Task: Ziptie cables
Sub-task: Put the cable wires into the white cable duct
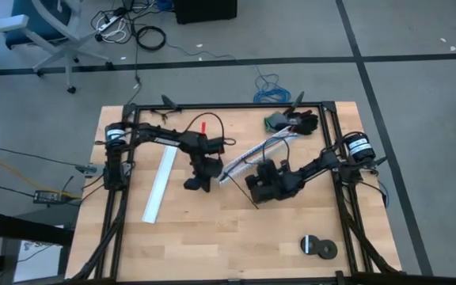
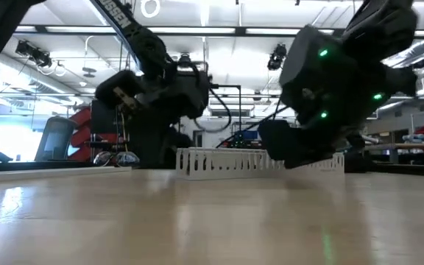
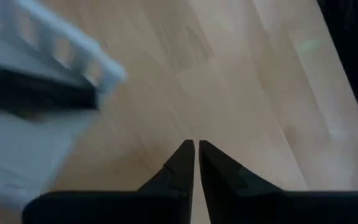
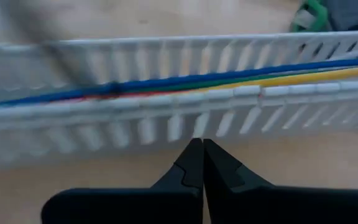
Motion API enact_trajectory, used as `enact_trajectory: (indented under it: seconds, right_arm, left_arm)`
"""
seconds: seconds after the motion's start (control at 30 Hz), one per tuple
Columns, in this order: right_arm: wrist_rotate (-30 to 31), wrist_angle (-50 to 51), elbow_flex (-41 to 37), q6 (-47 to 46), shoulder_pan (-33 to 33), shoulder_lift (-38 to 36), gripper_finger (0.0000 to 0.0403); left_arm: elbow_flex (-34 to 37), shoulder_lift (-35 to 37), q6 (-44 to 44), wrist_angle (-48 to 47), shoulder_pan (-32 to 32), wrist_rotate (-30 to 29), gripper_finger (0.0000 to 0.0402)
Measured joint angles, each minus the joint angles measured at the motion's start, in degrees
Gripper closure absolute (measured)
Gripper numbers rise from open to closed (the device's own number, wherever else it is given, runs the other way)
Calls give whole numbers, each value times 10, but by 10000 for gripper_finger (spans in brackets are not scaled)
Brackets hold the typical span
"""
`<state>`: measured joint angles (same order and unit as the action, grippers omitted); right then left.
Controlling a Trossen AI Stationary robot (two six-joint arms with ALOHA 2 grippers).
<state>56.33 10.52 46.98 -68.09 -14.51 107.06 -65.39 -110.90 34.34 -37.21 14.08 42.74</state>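
The left gripper [image 3: 196, 149] has its jaws nearly together, holding nothing, over bare table [image 3: 241, 93]. The right gripper [image 4: 202, 149] is closed and empty, just beside the channel [image 4: 166, 118], where the cables [image 4: 229, 82] lie inside.

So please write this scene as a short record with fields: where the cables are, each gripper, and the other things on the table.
cables: lying inside the white slotted channel, blue, green, yellow and red wires running along it
left gripper: shut, empty, above bare wood near the channel's end
right gripper: shut, empty, beside the channel's slotted wall
channel lid: flat white strip lying apart on the table
tape rolls: two dark rolls near the table's corner
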Motion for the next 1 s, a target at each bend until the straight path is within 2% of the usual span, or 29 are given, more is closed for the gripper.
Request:
enact_trajectory:
  seconds: [0.07, 0.13, 0.33, 0.57, 0.67, 0.73, 0.9, 1.0]
  right_arm:
    - [-10, 6, 0, 7, -19, -3, 403]
    - [-12, 13, 0, 2, -33, -5, 403]
    - [-16, 42, 0, -57, -76, -5, 403]
    - [-31, 45, 0, -149, -146, -5, 403]
    - [-39, 52, 10, -179, -172, -5, 403]
    - [-33, 76, 22, -199, -183, -5, 403]
    - [-33, 211, 35, -304, -172, -5, 403]
    - [-38, 287, 35, -374, -153, -5, 403]
  left_arm:
    - [17, 25, -36, 49, -7, -8, 379]
    - [42, 58, -89, 116, -18, -42, 391]
    - [152, 166, -231, 305, -62, -220, 389]
    - [304, 296, -331, 442, -123, -380, 388]
    - [349, 342, -336, 479, -152, -486, 388]
    - [368, 356, -327, 506, -158, -531, 388]
    - [376, 351, -208, 527, -147, -552, 388]
    - [376, 338, -180, 526, -120, -594, 388]
